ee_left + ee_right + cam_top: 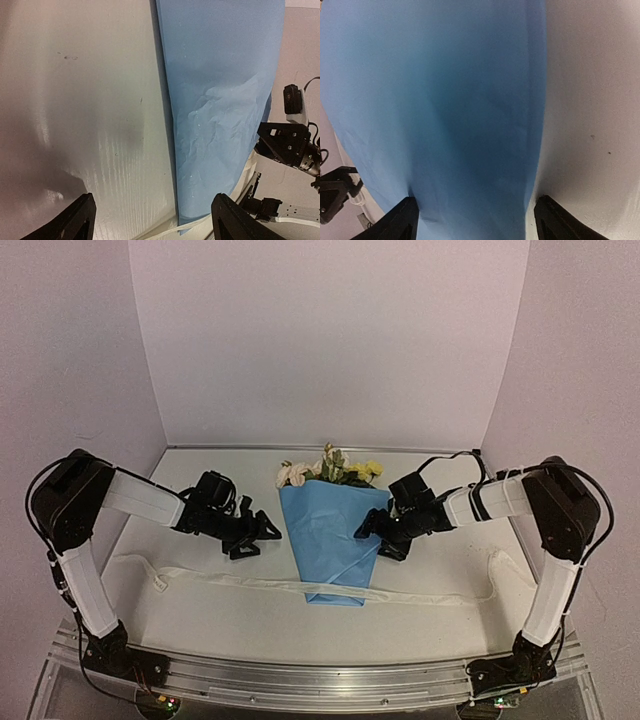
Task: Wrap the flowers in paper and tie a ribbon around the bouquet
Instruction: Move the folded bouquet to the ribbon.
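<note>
The bouquet lies in the middle of the table. Its light-blue paper (330, 535) is wrapped as a cone, and the pink, cream and yellow flowers (330, 472) stick out at the far end. The off-white ribbon (230, 582) runs across the table over the cone's narrow near end. My left gripper (258, 538) is open just left of the cone, over bare table, with the paper's edge (225, 100) between its fingers (80, 220). My right gripper (376, 540) is open at the cone's right edge, its fingers (560, 220) straddling the paper (445, 110).
White walls (330, 340) close the table at the back and both sides. The ribbon's ends trail out towards the left (135, 562) and right (505, 565) arms. From the left wrist I see the right arm (290, 145) beyond the cone.
</note>
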`<control>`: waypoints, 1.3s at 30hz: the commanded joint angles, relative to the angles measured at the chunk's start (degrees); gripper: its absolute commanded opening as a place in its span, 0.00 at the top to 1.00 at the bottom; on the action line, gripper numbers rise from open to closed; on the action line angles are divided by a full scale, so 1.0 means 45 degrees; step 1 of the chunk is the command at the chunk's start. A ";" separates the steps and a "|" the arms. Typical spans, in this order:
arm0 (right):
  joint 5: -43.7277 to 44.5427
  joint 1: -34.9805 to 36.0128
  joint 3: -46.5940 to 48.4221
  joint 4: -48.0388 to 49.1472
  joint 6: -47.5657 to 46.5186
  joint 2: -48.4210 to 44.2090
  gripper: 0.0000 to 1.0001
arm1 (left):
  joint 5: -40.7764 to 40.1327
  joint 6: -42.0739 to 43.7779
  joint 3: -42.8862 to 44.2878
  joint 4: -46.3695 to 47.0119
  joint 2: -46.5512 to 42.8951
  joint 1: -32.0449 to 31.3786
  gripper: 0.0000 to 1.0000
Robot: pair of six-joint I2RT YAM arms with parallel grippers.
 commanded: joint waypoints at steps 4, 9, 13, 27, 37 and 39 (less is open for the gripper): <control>-0.0581 -0.0159 0.0324 0.0746 0.0716 0.0979 0.33 | 0.1552 -0.0709 0.1246 0.2035 0.1546 0.0025 0.19; -0.0605 -0.0273 0.0795 0.0750 0.0757 0.1267 0.56 | 0.1628 -0.0904 0.2068 0.2127 0.2571 0.0032 0.20; -0.0723 -0.0383 0.1273 0.0748 0.0684 0.1612 0.75 | 0.1419 -0.0925 0.2877 0.1840 0.3424 0.0025 0.22; -0.0069 -0.0381 0.3253 -0.1920 -0.1043 0.1931 0.96 | 0.0404 -0.0764 0.5547 0.0506 0.5077 0.0025 0.52; 0.0337 -0.0381 0.5153 -0.3925 -0.1381 0.2489 1.00 | 0.0808 -0.0731 0.7227 -0.0664 0.5622 0.0030 0.71; 0.0412 -0.0381 0.5619 -0.4273 -0.1444 0.2617 1.00 | 0.0857 -0.0697 0.7493 -0.0984 0.5680 0.0066 0.71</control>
